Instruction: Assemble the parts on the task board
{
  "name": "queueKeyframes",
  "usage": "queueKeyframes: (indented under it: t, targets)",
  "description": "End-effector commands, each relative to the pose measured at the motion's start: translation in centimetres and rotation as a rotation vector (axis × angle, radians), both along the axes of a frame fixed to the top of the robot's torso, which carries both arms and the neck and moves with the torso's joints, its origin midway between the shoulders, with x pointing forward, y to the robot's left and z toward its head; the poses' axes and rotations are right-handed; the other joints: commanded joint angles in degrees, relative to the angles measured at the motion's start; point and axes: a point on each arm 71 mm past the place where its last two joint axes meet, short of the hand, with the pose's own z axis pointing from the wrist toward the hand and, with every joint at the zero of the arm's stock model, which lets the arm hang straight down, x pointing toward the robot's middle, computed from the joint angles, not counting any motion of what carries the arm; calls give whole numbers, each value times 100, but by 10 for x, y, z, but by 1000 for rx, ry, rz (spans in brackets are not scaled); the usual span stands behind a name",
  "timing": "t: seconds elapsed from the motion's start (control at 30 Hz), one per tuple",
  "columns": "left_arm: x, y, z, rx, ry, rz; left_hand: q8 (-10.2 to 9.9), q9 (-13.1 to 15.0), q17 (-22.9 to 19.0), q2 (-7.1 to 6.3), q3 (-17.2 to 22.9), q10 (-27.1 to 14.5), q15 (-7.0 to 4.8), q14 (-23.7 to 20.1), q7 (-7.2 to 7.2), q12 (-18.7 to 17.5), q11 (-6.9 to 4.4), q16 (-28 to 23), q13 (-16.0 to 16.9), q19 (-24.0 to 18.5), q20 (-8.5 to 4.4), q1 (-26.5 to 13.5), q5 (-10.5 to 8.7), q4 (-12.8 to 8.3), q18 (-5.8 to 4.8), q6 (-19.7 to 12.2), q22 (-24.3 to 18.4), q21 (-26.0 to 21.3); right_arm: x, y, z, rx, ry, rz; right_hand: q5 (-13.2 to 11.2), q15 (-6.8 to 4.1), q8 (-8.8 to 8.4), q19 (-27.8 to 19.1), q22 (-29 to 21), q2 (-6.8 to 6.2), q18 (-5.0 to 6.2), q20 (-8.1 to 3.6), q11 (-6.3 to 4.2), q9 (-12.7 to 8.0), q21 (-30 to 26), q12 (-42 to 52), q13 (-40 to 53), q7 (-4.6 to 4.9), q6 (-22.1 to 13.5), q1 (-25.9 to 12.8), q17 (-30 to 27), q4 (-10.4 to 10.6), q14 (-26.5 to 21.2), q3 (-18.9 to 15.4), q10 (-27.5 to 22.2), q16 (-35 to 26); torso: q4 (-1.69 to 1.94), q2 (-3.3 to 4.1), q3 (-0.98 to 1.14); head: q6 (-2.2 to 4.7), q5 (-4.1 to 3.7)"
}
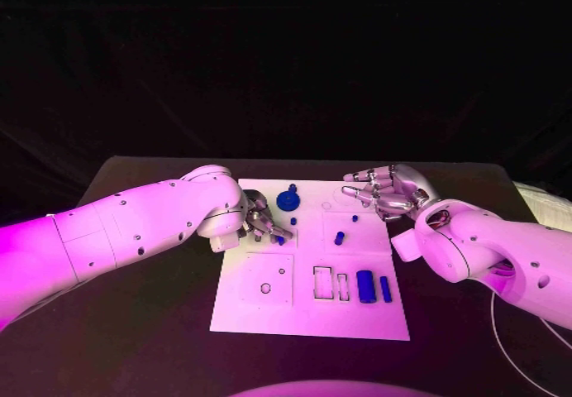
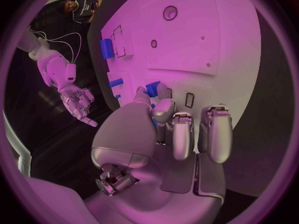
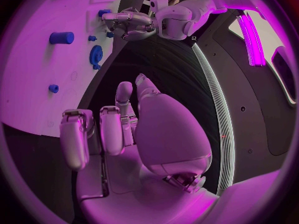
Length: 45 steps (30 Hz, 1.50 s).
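Observation:
The white task board (image 1: 307, 314) lies in the middle of the black table. My left hand (image 1: 256, 219) rests over the board's left edge and pinches a small blue part (image 2: 152, 88) between thumb and finger, low over the board. A blue gear (image 1: 288, 199) stands near the far edge, with a small peg (image 1: 293, 221) beside it and another peg (image 1: 339, 238) mid-board. A blue block (image 1: 364, 286) and a thin bar (image 1: 385, 288) lie near the front right. My right hand (image 1: 383, 192) hovers by the far right corner, fingers apart and loosely curled, holding nothing.
Rectangular slots (image 1: 323, 282) and a small round hole (image 1: 264, 288) are cut into the board's near half. Bare black table surrounds the board on all sides. A white cable (image 1: 507, 318) trails by my right arm.

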Motion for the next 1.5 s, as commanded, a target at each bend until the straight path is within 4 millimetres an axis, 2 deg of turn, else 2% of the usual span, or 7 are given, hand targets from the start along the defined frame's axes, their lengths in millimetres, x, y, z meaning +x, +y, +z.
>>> queueKeyframes:
  t: [0.03,0.23,0.47,0.6,0.73,0.9,1.5]
  targets:
    - [-1,-2,0,5,5,-11,23,47,1509,108,157,19,-41,602,-39,23,-26,17,5,417,-59,230,30,-118,-29,-42,1054,17,-1,2,0,-2,-2,21,31,-45,-11,2,513,31,70,-48,-4,-2,-30,-18,-5,6,-38,-26,-4,13,238,-31,-13,-25,3,-1,-3,-8,1]
    - [-1,-2,0,2,0,-7,-91,85,1509,326,694,-31,-73,602,-66,-8,-57,17,-24,406,-91,797,119,-437,-23,-184,1029,-3,-1,2,0,-2,-1,26,31,-45,-11,2,513,31,70,-48,-4,-2,-30,-18,-5,6,-38,-26,-4,13,238,-31,-13,-25,4,-2,-3,-22,-3]
    - [0,-1,0,1,2,-2,-211,90,1509,228,1079,-73,-60,602,-40,-40,-37,17,-60,397,-88,871,257,-478,-18,-230,1010,-20,-1,2,-1,-2,1,28,33,-46,-8,4,516,37,70,-48,-5,-1,-29,-8,-5,4,-33,-35,-8,13,238,-37,-4,-30,9,-8,-3,-26,-1]
    - [0,0,0,1,9,-4,-406,23,1509,4,1560,-120,-34,602,6,-79,-2,17,-106,391,-69,876,645,-480,-15,-271,999,-33,-2,2,-1,-2,2,30,33,-46,-8,4,516,37,70,-48,-5,-1,-29,-8,-5,4,-33,-35,-8,13,238,-37,-4,-30,11,-4,-1,-33,-2]
    - [-1,2,-1,3,15,-5,-695,-90,1509,-543,2704,-145,23,602,69,-99,79,17,-136,389,-19,718,1282,-510,-12,-196,997,-45,-2,3,-1,-2,4,33,33,-46,-8,4,516,37,70,-48,-5,-1,-29,-8,-5,4,-33,-35,-8,13,238,-37,-4,-30,11,-3,-2,-29,2]
    - [0,4,0,-16,17,9,-720,21,1509,-924,3675,-119,26,602,113,-104,87,17,-152,391,13,504,1710,-728,-15,-179,1007,-46,-3,4,-2,0,6,38,33,-47,-7,4,514,36,70,-48,-6,-1,-30,-8,-8,3,-31,-37,-7,12,239,-40,-3,-29,14,-2,0,-34,13]
    - [0,13,7,-102,-6,53,-599,349,1509,-1268,4909,56,52,602,107,45,72,17,13,375,-12,-153,2036,-1320,-2,-32,973,-88,-3,4,-3,1,8,41,33,-47,-7,3,513,34,70,-48,-6,0,-32,-9,-11,3,-30,-44,-6,14,240,-46,-2,-29,19,-7,5,-23,48]
